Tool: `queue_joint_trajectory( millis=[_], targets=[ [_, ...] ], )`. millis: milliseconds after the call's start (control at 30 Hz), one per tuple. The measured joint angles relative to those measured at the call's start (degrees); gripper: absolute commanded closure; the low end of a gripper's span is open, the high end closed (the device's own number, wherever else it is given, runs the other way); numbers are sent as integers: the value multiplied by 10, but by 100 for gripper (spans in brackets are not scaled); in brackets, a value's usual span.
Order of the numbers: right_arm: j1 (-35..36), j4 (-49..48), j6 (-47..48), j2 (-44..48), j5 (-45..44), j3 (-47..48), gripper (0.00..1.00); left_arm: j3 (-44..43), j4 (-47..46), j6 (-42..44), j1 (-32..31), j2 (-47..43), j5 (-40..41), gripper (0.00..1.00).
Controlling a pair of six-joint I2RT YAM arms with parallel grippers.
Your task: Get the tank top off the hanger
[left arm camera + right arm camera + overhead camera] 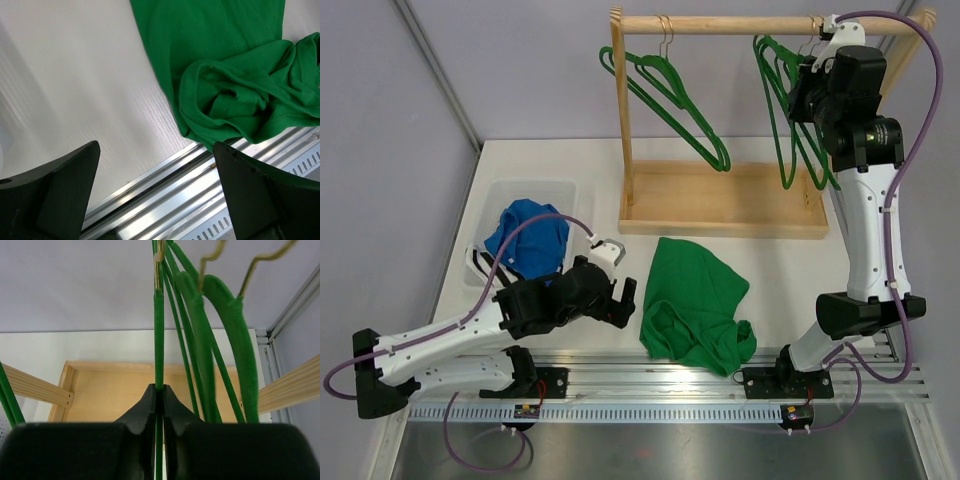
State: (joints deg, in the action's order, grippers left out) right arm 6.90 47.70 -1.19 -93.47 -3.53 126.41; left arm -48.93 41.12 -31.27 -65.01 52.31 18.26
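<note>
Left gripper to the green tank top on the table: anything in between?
Nothing visible. The left gripper sits open just left of the tank top, with only bare table between them. The bin of blue cloth is on the gripper's other side, off that path.

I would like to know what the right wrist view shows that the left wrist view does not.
Only the right wrist view: the right tool shut on a thin green hanger, other hangers beside it, and the wooden tray below. Only the left wrist view: the open left tool, the green tank top crumpled on the table, off any hanger, and the metal rail. Both: the white table.
</note>
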Motion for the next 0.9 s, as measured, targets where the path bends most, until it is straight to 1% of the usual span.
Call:
queue_joint_trajectory(
  millis=[33,67,100,167,200,267,300,400,467,500,600,633,767,867,900],
  targets=[
    [-2,2,-2,2,-1,0,72,0,-4,0,-1,4,-1,1],
    [-4,3,-5,3,-3,0,67,0,-10,1,-2,9,-3,1],
    [-5,5,-8,5,-3,0,61,0,-17,2,-3,14,-5,1],
    [-5,13,-16,10,-2,0,35,0,-32,2,-3,29,-10,1],
    [-5,17,-20,14,2,0,25,-2,-40,2,-4,41,-11,1],
    [-5,25,-28,22,10,0,5,-9,-57,2,-7,77,-11,1],
    [-5,29,-30,28,14,0,1,-15,-66,1,-11,99,-11,1],
    [-5,45,-36,59,33,0,1,-45,-87,-1,-29,176,-10,1],
    [-5,43,-42,102,43,-19,1,-71,-103,-2,-45,234,-9,1],
    [-5,43,-45,126,49,-37,1,-85,-112,-2,-54,265,-10,1],
    [-5,28,-56,236,76,-129,0,-123,-134,-3,-70,346,-12,1],
    [-5,19,-61,280,87,-166,1,-134,-141,-3,-74,370,-15,1],
    [-5,2,-75,406,129,-264,1,-184,-155,-3,-85,461,-23,1],
    [-5,-3,-77,457,177,-300,1,-225,-151,-3,-90,534,-24,1],
    [-5,-3,-77,465,194,-308,1,-238,-149,-5,-91,556,-24,3]
  ],
)
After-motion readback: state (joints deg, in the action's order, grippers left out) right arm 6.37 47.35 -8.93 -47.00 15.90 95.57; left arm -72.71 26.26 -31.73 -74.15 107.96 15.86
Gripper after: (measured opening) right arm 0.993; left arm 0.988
